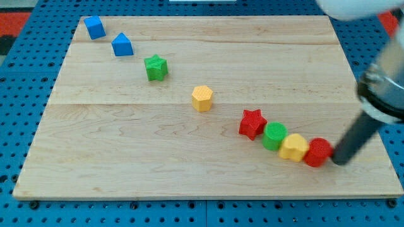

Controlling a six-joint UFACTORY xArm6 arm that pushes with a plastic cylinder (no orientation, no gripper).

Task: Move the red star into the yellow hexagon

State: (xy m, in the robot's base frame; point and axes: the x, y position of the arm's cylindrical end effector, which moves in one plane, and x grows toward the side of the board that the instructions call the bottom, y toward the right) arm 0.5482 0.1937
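Note:
The red star [252,123] lies on the wooden board [126,157], right of centre. The yellow hexagon [202,98] stands up and to the left of it, with a gap between them. The star heads a touching diagonal row: a green round block [274,136], a yellow block [294,147] and a red round block [318,152]. My tip [339,161] is at the row's lower right end, against the red round block.
A blue block [95,27] and a blue house-shaped block [122,45] lie at the view's top left. A green star [156,67] lies between them and the yellow hexagon. The board's right edge is near my tip.

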